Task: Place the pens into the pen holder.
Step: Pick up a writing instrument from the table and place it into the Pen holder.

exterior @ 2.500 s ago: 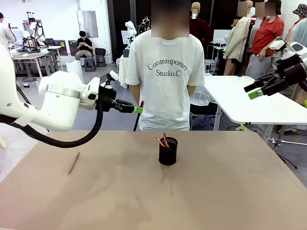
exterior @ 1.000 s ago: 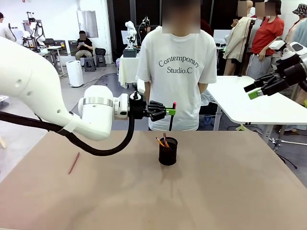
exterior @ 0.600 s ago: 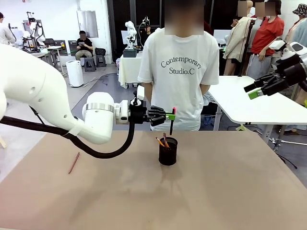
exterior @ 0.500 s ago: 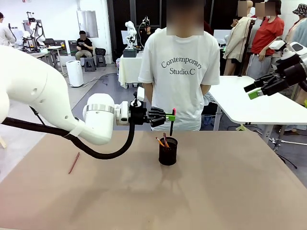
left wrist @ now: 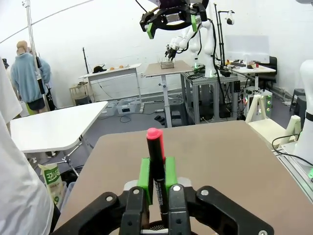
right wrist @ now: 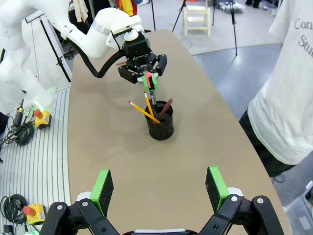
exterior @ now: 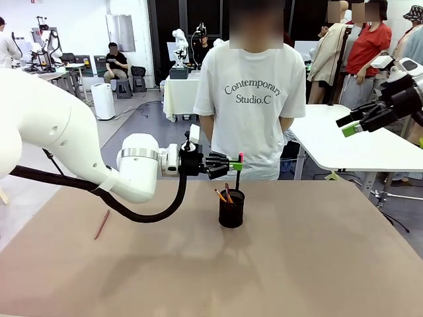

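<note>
pens [exterior: 223, 194] in holder [exterior: 231, 211]; 1 pen [exterior: 101, 224] far left

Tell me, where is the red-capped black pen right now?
The red-capped black pen stands upright over the middle of the table in the front view, pinched by the left arm's fingers, its lower end dipping into the black mesh pen holder.

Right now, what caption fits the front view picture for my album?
Left fingers hold a red-tipped black pen over the pen holder with pencils inside.

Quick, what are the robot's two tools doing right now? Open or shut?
Left tool: shut on the black pen with the red tip.
Right tool: open, holding nothing.
</note>
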`<state>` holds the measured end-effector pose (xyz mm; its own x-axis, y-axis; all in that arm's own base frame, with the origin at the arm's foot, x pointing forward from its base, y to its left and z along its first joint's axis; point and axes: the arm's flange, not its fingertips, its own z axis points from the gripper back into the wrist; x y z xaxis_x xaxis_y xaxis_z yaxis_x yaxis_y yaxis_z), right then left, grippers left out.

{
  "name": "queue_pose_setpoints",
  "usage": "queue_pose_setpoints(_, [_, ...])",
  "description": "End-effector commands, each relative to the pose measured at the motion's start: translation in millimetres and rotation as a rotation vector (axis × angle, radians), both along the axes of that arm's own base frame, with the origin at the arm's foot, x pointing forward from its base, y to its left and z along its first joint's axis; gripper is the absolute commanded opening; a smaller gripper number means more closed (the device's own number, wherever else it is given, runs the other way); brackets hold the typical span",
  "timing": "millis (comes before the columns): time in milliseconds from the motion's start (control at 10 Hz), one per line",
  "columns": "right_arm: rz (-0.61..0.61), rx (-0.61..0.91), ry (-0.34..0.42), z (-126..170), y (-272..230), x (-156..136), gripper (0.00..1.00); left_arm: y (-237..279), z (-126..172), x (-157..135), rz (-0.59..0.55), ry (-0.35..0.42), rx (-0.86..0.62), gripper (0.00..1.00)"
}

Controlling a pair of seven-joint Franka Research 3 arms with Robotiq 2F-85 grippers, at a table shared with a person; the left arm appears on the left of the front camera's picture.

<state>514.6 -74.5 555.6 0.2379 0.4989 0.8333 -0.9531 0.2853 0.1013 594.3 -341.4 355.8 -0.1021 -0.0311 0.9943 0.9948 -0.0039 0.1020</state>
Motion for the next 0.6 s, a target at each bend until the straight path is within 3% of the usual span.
queue_pose_setpoints(0, [0.001,-0.010,-0.001,3.9,0.5,-0.3,1.00,3.5,2.0,4.9,-0.010,-0.019,-0.021,0.53])
queue_pose_setpoints(200, [0.001,-0.010,-0.001,3.9,0.5,-0.3,1.00,4.1,2.1,4.8,-0.012,-0.023,-0.024,0.93])
queue_pose_setpoints(300, [0.001,-0.010,-0.001,3.9,0.5,-0.3,1.00,5.2,2.9,3.9,-0.012,-0.023,-0.025,1.00])
queue_pose_setpoints(500, [0.001,-0.010,-0.001,3.9,0.5,-0.3,1.00,6.2,4.9,3.8,-0.014,-0.027,-0.024,1.00])
